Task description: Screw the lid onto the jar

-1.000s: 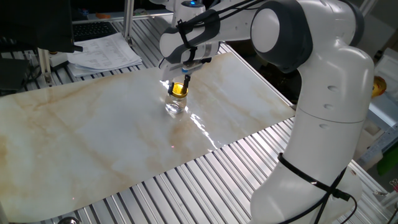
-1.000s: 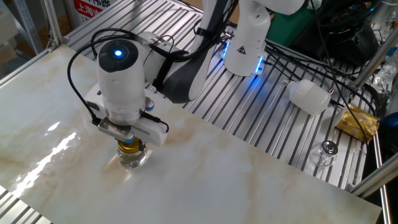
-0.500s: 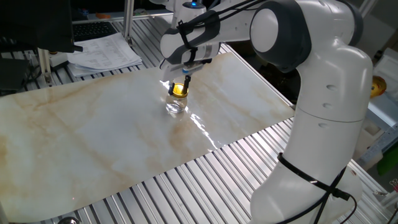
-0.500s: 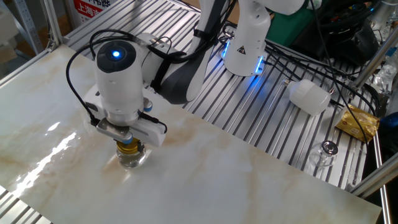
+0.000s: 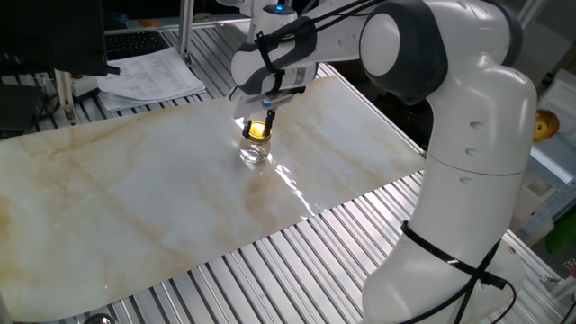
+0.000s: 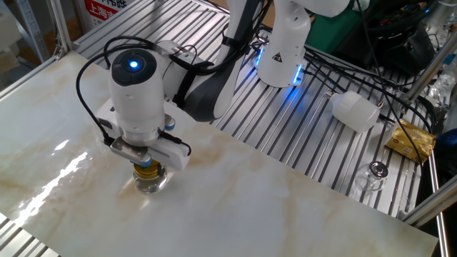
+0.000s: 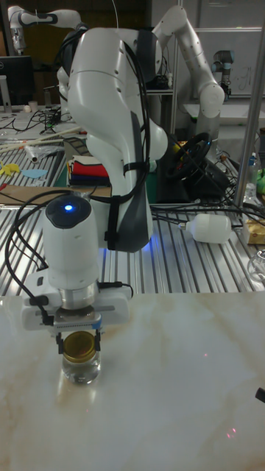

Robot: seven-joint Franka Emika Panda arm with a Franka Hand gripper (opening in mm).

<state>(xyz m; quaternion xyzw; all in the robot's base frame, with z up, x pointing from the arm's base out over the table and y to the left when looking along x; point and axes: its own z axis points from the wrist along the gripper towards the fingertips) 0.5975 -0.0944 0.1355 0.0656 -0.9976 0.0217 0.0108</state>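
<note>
The clear glass jar (image 5: 253, 154) (image 6: 153, 182) (image 7: 80, 370) stands upright on the marble slab (image 5: 162, 198). The gold lid (image 5: 259, 130) (image 6: 148, 169) (image 7: 79, 346) sits on the jar's mouth. My gripper (image 5: 258, 126) (image 6: 148, 167) (image 7: 79, 341) points straight down over the jar, with its fingers shut on the lid from both sides. In the tall fixed view the lid looks level on the neck. How far it sits on the threads cannot be told.
Papers (image 5: 148, 74) lie beyond the slab's far left corner. A white light bulb (image 6: 355, 111) (image 7: 215, 229) lies on the slatted metal table. A small glass (image 6: 372, 173) and a gold wrapper (image 6: 411, 140) are at the right. The arm's base (image 5: 459, 225) stands at the slab's right edge.
The wrist has turned a little over the jar while holding the lid. The jar stays in place.
</note>
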